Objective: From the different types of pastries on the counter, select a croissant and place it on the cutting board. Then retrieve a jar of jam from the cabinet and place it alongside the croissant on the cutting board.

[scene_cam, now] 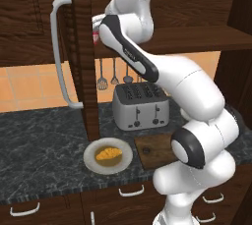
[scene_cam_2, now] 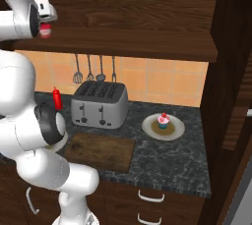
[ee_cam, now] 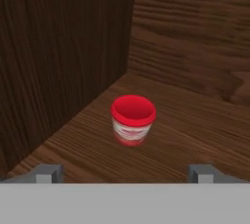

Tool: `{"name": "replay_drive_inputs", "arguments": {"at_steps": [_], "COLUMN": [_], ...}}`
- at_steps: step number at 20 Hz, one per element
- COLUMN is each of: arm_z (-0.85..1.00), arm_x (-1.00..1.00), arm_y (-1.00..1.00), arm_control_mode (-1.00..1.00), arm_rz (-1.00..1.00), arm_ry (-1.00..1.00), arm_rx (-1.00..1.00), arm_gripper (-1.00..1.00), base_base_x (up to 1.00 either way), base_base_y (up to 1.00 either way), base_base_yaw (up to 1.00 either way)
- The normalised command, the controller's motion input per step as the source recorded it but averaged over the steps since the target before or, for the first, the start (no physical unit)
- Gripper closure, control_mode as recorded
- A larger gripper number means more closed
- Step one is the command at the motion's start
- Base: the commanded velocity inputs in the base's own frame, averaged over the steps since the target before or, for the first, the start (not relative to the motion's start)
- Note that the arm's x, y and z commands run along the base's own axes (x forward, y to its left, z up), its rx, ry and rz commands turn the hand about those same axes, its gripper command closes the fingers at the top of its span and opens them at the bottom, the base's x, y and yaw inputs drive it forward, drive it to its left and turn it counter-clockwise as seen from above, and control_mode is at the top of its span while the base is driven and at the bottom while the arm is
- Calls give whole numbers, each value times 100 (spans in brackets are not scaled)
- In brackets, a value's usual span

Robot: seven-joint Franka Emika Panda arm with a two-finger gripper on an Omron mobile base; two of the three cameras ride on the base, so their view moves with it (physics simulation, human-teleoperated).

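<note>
Cabinet (scene_cam: 29, 17) open, door swung out edge-on with its long white handle (scene_cam: 61, 52) facing the left base camera. Arm (scene_cam: 172, 86) reaches up from the base into the cabinet shelf (scene_cam_2: 123, 40). Counter (scene_cam: 39, 140) below, dark marbled. Toaster (scene_cam_2: 98, 103) at the back against the orange tile, utensils hanging above it. Board (scene_cam_2: 101, 151) lies flat in front of the toaster, bare on the part that shows, its right end hidden by the arm in the left base view. Grey plate (scene_cam: 88, 159) just left of the board holds the croissant (scene_cam: 108, 154). Second plate (scene_cam_2: 174, 129) right of the toaster, well apart from the board, holds the cupcake (scene_cam_2: 163, 120). Red bottle (scene_cam_2: 57, 98) left of the toaster. Gripper (ee_cam: 124, 171) open, fingertips (ee_cam: 46, 173) spread wide, hovering short of the jar (ee_cam: 133, 119), not touching it. Jar stands upright on the shelf floor near the back left corner, red lid on, roughly centred between the tips.
</note>
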Motion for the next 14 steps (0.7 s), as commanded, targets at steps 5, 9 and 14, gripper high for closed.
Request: {"name": "replay_drive_inputs", "arguments": {"at_steps": [5, 9, 14], "arm_z": [-19, -16, -7], "arm_x": [12, 70, 43], "arm_y": [12, 0, 0], "arm_control_mode": [-100, -100, -100], "arm_rz": [-4, 0, 0], "arm_ry": [-8, 0, 0], "arm_rx": [-1, 0, 0], "arm_gripper": [-100, -100, -100], "base_base_x": [0, 0, 0], "base_base_y": [0, 0, 0], "base_base_yaw": [0, 0, 0]}}
